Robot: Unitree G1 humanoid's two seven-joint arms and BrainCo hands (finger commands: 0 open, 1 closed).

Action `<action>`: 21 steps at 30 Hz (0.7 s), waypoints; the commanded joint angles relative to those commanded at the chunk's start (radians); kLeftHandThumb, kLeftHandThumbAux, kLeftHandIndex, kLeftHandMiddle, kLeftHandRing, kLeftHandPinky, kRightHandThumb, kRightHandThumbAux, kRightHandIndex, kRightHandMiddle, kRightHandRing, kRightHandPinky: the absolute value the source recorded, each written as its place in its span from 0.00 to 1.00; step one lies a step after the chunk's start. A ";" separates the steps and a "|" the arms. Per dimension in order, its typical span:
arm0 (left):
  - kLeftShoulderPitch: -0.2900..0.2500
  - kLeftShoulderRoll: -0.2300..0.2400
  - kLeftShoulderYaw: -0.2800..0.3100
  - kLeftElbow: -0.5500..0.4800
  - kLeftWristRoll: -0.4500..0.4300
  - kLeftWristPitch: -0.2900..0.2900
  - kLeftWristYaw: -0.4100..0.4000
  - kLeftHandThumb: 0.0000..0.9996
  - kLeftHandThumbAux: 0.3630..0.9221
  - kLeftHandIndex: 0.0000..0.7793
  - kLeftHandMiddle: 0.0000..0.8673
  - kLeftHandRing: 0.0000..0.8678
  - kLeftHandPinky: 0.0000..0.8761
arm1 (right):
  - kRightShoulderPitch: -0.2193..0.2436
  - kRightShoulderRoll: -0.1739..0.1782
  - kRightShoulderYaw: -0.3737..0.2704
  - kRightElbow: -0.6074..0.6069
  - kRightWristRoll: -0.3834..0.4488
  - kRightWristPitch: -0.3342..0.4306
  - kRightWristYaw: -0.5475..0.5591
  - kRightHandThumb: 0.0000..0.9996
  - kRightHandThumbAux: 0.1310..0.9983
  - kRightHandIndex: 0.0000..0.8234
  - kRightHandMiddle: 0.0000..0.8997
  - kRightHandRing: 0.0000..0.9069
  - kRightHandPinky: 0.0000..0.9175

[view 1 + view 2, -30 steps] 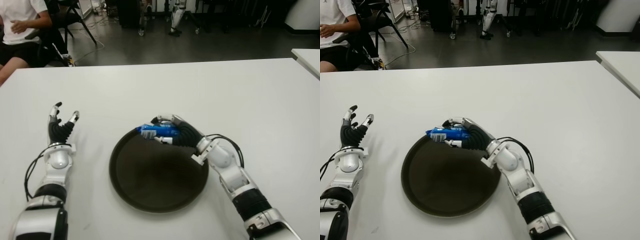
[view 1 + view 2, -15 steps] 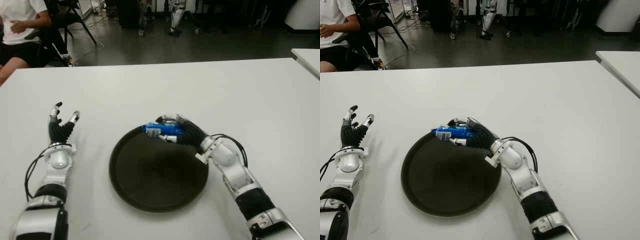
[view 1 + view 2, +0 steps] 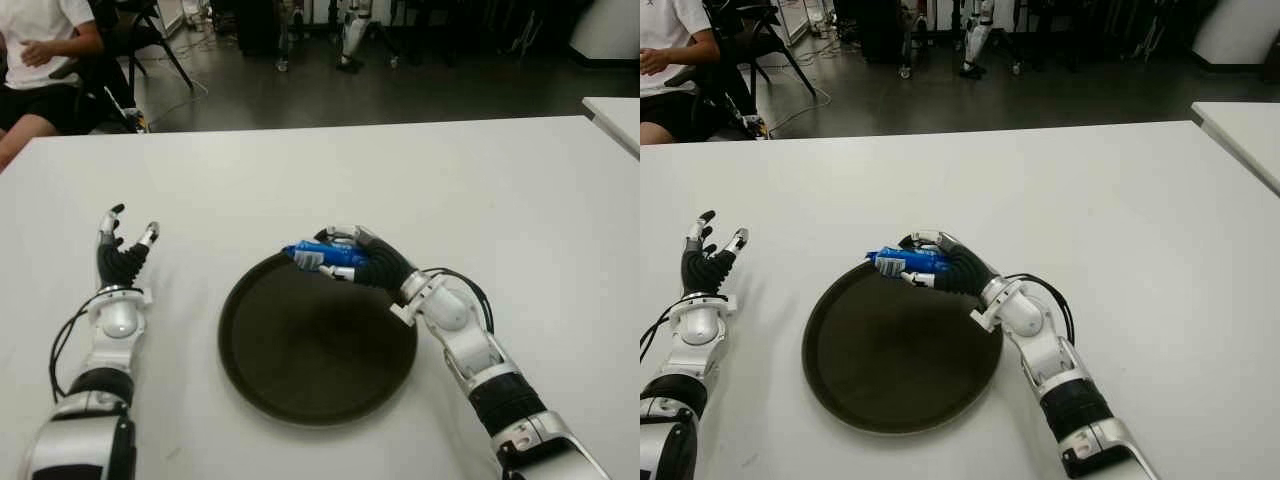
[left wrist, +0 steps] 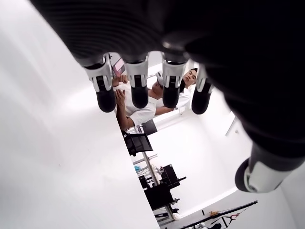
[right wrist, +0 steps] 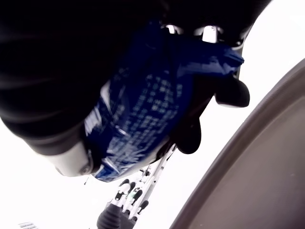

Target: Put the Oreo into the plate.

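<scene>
White table with a round dark plate near its front edge. The right hand reaches in from the right, over the far rim of the plate, with its fingers curled around a blue Oreo packet. The packet lies roughly level in the grip, one end sticking out past the fingers toward the robot's left, above the rim; whether it touches the plate cannot be told from the eye views.

The right wrist view adds what the eye views lack: the blue wrapper with its white print is pressed between the dark palm and the fingertips, and the curved edge of the plate shows beside the hand. Farther off in that view, the other hand appears small against the white surface.

The left hand shows well to the left of the plate, fingers spread and holding nothing. Its wrist view confirms this: four fingertips stand apart in a row with only the table surface before them, and past them seated persons in white shirts. The eye views show one such person on a chair beyond the table's far left corner, over a dark floor.
</scene>
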 joint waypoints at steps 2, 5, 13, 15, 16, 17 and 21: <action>0.000 -0.002 0.002 -0.001 -0.003 -0.002 -0.001 0.00 0.34 0.00 0.00 0.00 0.00 | 0.000 0.000 0.001 0.002 -0.003 -0.003 -0.005 0.86 0.63 0.50 0.58 0.91 0.90; 0.000 -0.003 0.004 -0.002 -0.004 -0.003 -0.001 0.00 0.36 0.00 0.00 0.00 0.00 | -0.001 -0.001 0.001 0.003 -0.005 -0.006 -0.008 0.85 0.63 0.50 0.58 0.91 0.90; 0.001 -0.006 0.010 -0.007 -0.009 0.003 -0.009 0.00 0.39 0.00 0.00 0.00 0.00 | 0.001 -0.002 0.005 0.008 -0.030 -0.033 -0.046 0.85 0.63 0.50 0.58 0.91 0.90; 0.002 -0.006 0.009 -0.008 -0.006 0.009 -0.007 0.00 0.38 0.00 0.00 0.00 0.00 | 0.000 -0.001 0.006 0.015 -0.038 -0.047 -0.062 0.85 0.63 0.50 0.58 0.91 0.90; 0.002 -0.005 0.008 -0.009 -0.006 0.011 -0.007 0.00 0.37 0.00 0.00 0.00 0.00 | -0.001 -0.001 0.007 0.018 -0.039 -0.051 -0.066 0.85 0.63 0.50 0.58 0.92 0.90; 0.002 -0.006 0.008 -0.010 -0.005 0.012 -0.006 0.00 0.37 0.00 0.00 0.00 0.00 | -0.002 -0.001 0.007 0.023 -0.039 -0.057 -0.070 0.85 0.63 0.50 0.58 0.92 0.90; 0.003 -0.005 0.008 -0.016 -0.004 0.013 -0.005 0.00 0.36 0.00 0.00 0.00 0.00 | -0.011 -0.005 0.010 0.042 -0.039 -0.083 -0.074 0.86 0.63 0.50 0.58 0.91 0.90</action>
